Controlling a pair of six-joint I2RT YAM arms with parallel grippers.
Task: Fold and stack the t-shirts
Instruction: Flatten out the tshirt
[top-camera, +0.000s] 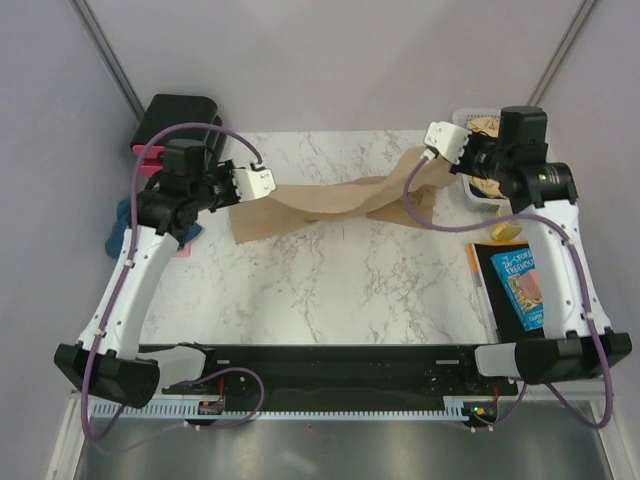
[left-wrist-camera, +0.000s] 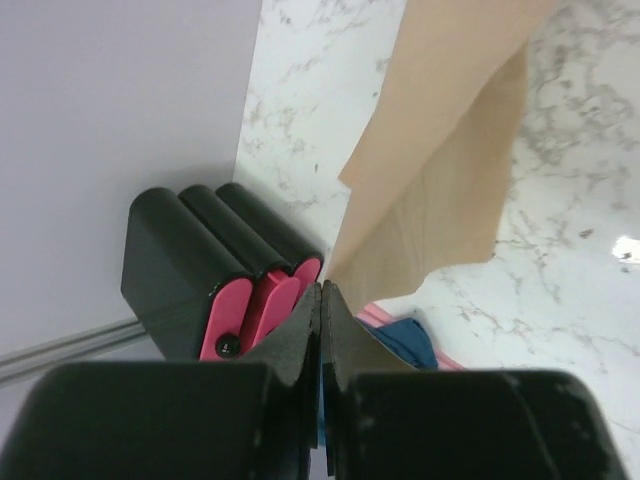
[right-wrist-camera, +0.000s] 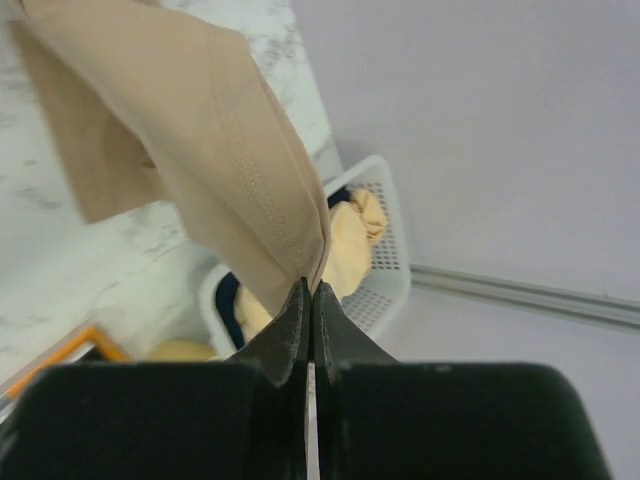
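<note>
Far left on the marble table (top-camera: 330, 290), top view: black-and-pink boxes (top-camera: 178, 118) stand at the back corner. A blue cloth (top-camera: 118, 228) lies at the table's left edge, partly under the left arm.

Left gripper (left-wrist-camera: 322, 292): jaws pressed together, pinching one end of the tan t-shirt (top-camera: 320, 203). Its wrist view shows the cloth running out from the fingertips, with the boxes and the blue cloth beyond.

The shirt is lifted along most of its length, stretched and twisted as a band between the two grippers across the far half of the table. Loose folds hang near each end; I cannot tell whether they touch the marble.

Right gripper (right-wrist-camera: 312, 288): jaws closed tight on the other end, a stitched hem at the pinch.

Beyond it, a white mesh basket (right-wrist-camera: 385, 260) sits at the far right corner, holding pale yellow cloth (right-wrist-camera: 350, 240) and something dark. Nearer along the right edge lie a yellow object (top-camera: 505, 231), then a blue book (top-camera: 522, 288).
</note>
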